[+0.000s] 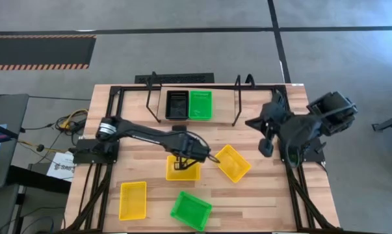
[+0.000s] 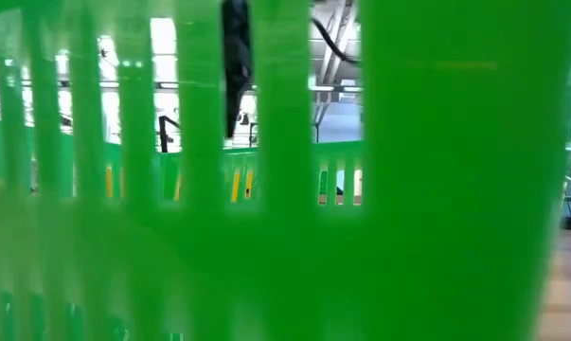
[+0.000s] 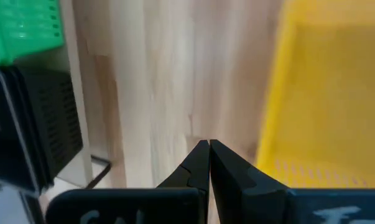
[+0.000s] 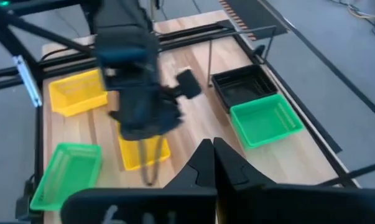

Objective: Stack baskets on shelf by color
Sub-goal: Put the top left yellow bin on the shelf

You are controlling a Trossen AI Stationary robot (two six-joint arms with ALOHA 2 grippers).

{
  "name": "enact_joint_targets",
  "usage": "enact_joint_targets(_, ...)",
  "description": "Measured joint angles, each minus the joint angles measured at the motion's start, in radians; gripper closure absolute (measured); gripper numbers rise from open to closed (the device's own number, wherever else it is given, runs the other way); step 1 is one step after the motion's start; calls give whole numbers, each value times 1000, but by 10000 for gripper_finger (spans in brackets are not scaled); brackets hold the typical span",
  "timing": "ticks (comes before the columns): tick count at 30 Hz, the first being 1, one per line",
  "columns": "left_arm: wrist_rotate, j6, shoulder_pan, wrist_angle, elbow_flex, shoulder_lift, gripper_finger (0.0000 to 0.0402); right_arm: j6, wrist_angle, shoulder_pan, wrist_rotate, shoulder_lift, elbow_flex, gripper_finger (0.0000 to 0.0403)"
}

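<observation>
Green and black plastic sit side by side on the shelf [image 1: 236, 101]: a black basket [image 1: 177, 105] and a green basket [image 1: 200, 104], touching, each with its long axis running toward the table's far edge. Both look empty, though whether either is already a stack I cannot tell.

Out on the wooden tabletop [image 1: 267, 188] lie four loose baskets. One yellow basket [image 1: 182, 168] is under the left gripper [image 1: 181, 160], whose fingers are pressed together; whether they pinch its rim I cannot tell. Just beside it a second yellow basket [image 1: 233, 163] lies turned diagonally. Near the front edge a third yellow basket [image 1: 132, 199] points lengthwise front to back, and a tilted green basket near the front [image 1: 191, 210] sits next to it, filling the low view. All four are empty.

The right gripper [image 1: 266, 149] hangs clenched and empty near the table's right side, well apart from the baskets.
</observation>
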Motion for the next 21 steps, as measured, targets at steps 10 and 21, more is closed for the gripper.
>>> enact_joint_targets(10,126,-54,55,177,0,31,385,-58,0,96,-2,-33,-1,401)
enact_joint_targets(21,252,-21,57,196,0,30,290,-87,0,185,-3,-137,0,400)
